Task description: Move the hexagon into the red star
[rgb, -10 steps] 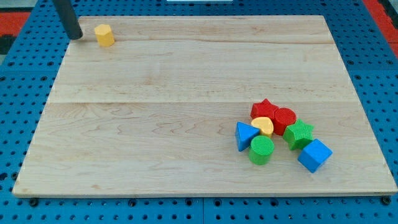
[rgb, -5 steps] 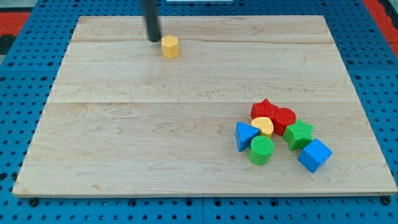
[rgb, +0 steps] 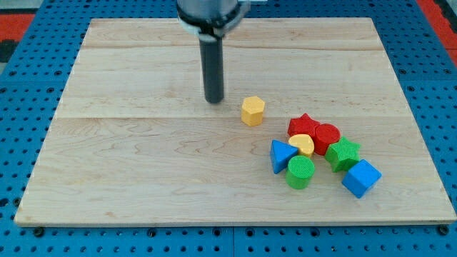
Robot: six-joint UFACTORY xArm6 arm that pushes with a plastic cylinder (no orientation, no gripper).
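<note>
The yellow hexagon (rgb: 252, 111) lies near the board's middle, a little left of the block cluster. The red star (rgb: 303, 126) sits at the cluster's upper left, about a block's width to the hexagon's right and slightly lower. My tip (rgb: 213, 100) rests on the board just up and left of the hexagon, with a small gap between them. The dark rod rises straight from it to the view's top.
The cluster also holds a red cylinder (rgb: 327, 135), a yellow heart (rgb: 303, 145), a blue triangle (rgb: 281, 155), a green cylinder (rgb: 300, 172), a green star (rgb: 343, 153) and a blue cube (rgb: 360, 178). The wooden board (rgb: 143, 164) lies on a blue pegboard.
The hexagon has slid from the board's upper left down and right toward the cluster. My tip followed it the same way, staying up and left of it.
</note>
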